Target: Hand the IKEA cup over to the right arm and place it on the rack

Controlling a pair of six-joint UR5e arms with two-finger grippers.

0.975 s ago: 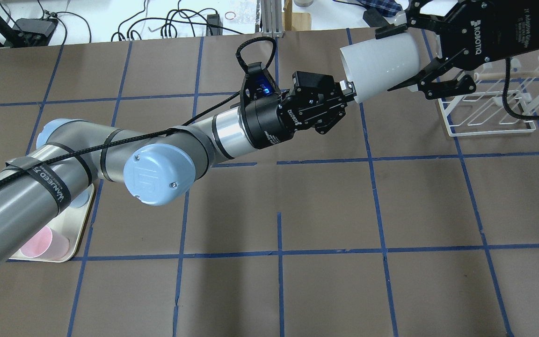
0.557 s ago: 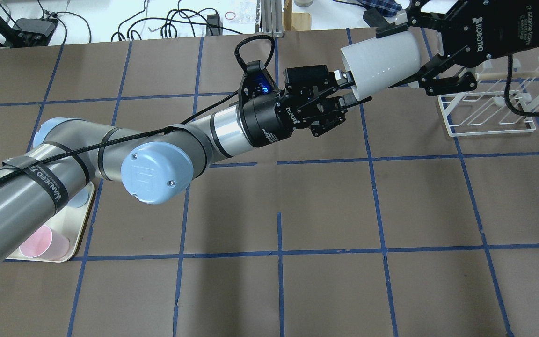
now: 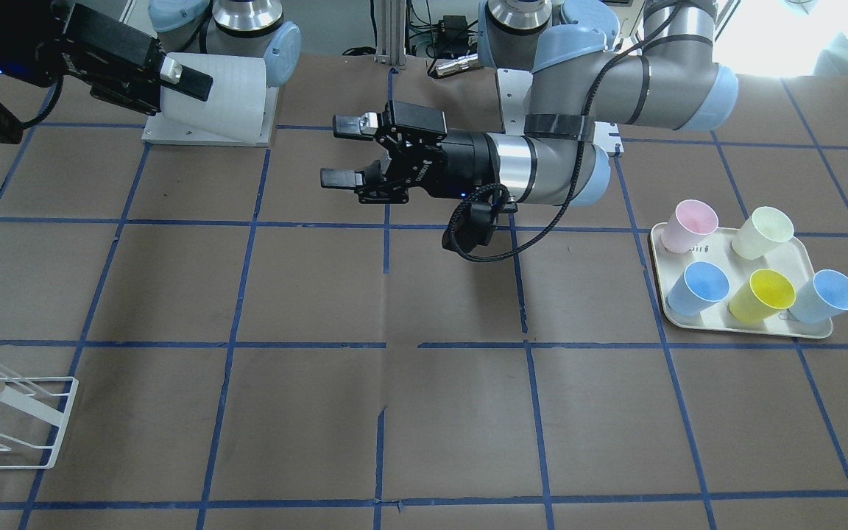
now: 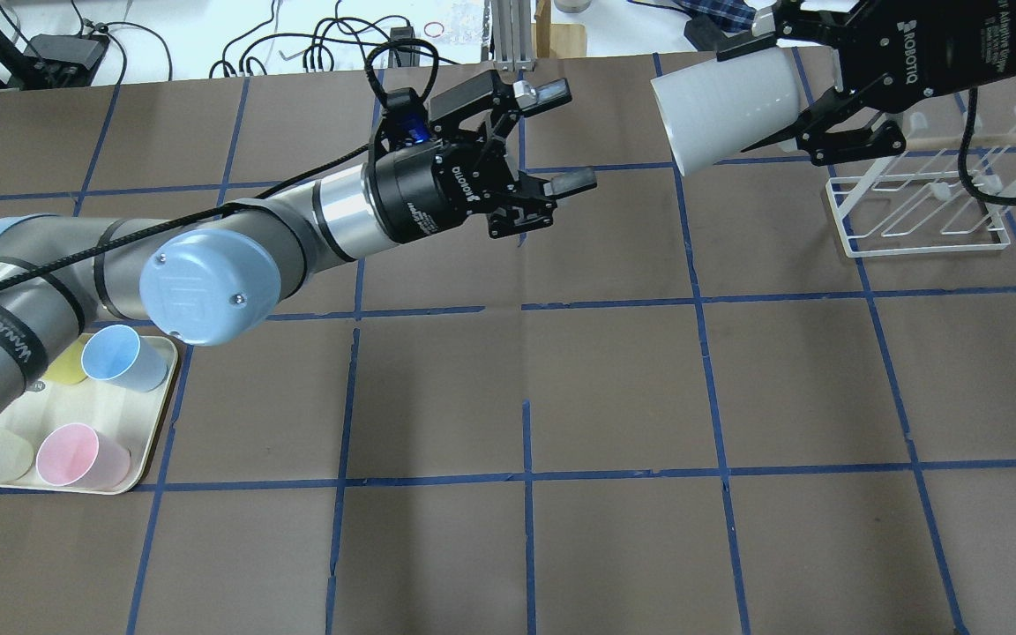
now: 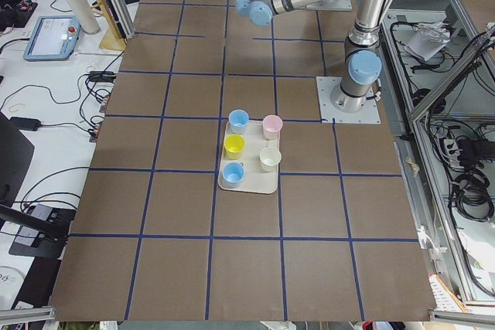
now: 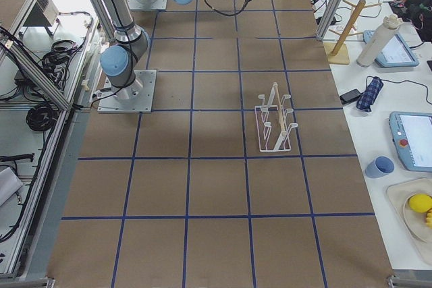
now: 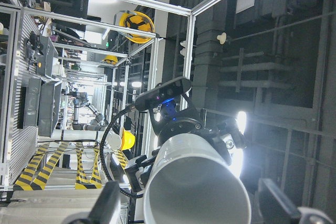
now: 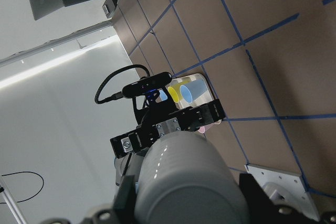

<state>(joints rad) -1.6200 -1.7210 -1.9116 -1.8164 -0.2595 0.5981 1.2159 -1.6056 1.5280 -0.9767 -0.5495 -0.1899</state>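
Plastic, thin and light I judge, the small pale grey tapered cup [image 4: 724, 110] hangs sideways far right, near the white wire rack [image 4: 922, 250], clamped across its side walls by the right black tool [image 4: 755, 101]; smooth walls may slip. Well apart, the left black tool [image 4: 564, 134] gapes empty.

"ROBOTIQ", white lettering, on black two-finger left end effector [image 4: 571, 134]. "ROBOTIQ" and "Adaptive Gripper", partly legible, on black right end effector [image 4: 744, 97]. "WANEED" on black strap [image 4: 10, 337] around silver-grey left arm [image 4: 208, 238].
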